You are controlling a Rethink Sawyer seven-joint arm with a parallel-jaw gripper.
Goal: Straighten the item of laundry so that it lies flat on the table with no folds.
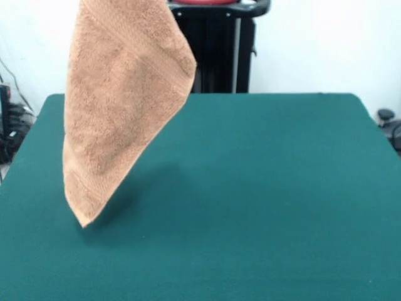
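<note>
The orange-tan towel (119,106) hangs in the air, its top going out of sight at the top edge, so the tool is not seen and I cannot tell if it is open or shut, or what has hold of the towel. The towel hangs above the left part of the green worktop (263,188) — its lowest corner points down, just at the cloth, with a dark shadow beside it

Green table (250,207) carries nothing; the towel's (119,106) low corner tip hangs just over it, near front-view left; rest hangs above.
</note>
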